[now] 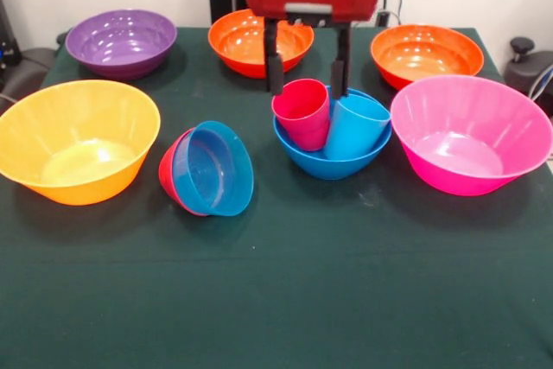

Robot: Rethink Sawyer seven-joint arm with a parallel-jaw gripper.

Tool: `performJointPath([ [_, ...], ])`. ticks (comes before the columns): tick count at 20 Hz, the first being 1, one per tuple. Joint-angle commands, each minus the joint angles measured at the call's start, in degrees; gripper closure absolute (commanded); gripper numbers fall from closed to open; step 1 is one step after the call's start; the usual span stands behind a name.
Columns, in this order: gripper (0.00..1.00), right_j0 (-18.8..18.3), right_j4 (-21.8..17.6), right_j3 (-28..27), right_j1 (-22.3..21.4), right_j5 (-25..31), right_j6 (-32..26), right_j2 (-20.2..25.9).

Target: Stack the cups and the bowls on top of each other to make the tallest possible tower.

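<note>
A crimson red cup (301,113) and a light blue cup (354,127) stand side by side, leaning, inside a mid-sized blue bowl (328,164) at the table's middle. My gripper (307,88) hangs just above and behind the red cup, open, with one finger (275,66) near the cup's left rim and the other near the gap between the two cups. Nothing is held. A small blue bowl (216,168) is nested in a small red bowl (168,174); the pair lies tipped on its side to the left.
A large yellow-orange bowl (76,140) sits at the left and a large pink bowl (471,133) at the right. Along the far side stand a purple bowl (122,41) and two orange bowls (246,41) (425,54).
</note>
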Motion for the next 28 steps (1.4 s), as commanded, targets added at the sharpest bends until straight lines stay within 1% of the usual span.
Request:
performJointPath([
  [1, 0.00, -1.50, -4.68, -4.32, 4.73, 5.13, -5.98, 3.41],
  [10, 0.00, -2.77, -7.42, -1.95, 4.42, 2.91, -6.78, 2.40],
  [14, 0.00, -4.21, -8.79, 1.72, 3.15, 0.93, -7.16, 2.56],
  [19, 0.00, -5.23, -10.15, 7.53, -0.84, -0.74, -6.17, 1.97],
  [21, 0.00, -5.50, -11.01, 8.37, -1.28, -1.45, -5.73, 1.82],
  [24, 0.00, -5.80, -12.02, 7.94, -0.69, -1.51, -5.37, 2.03],
  [25, 0.00, -5.65, -12.43, 6.42, 0.41, -1.16, -5.18, 2.16],
  [26, 0.00, -5.78, -12.78, 6.21, 0.72, -1.38, -5.03, 2.36],
  [27, 0.00, -5.79, -13.01, 3.79, 2.25, -0.66, -5.08, 2.70],
  [28, 0.00, -5.84, -13.24, 3.22, 2.73, -0.66, -4.99, 2.82],
])
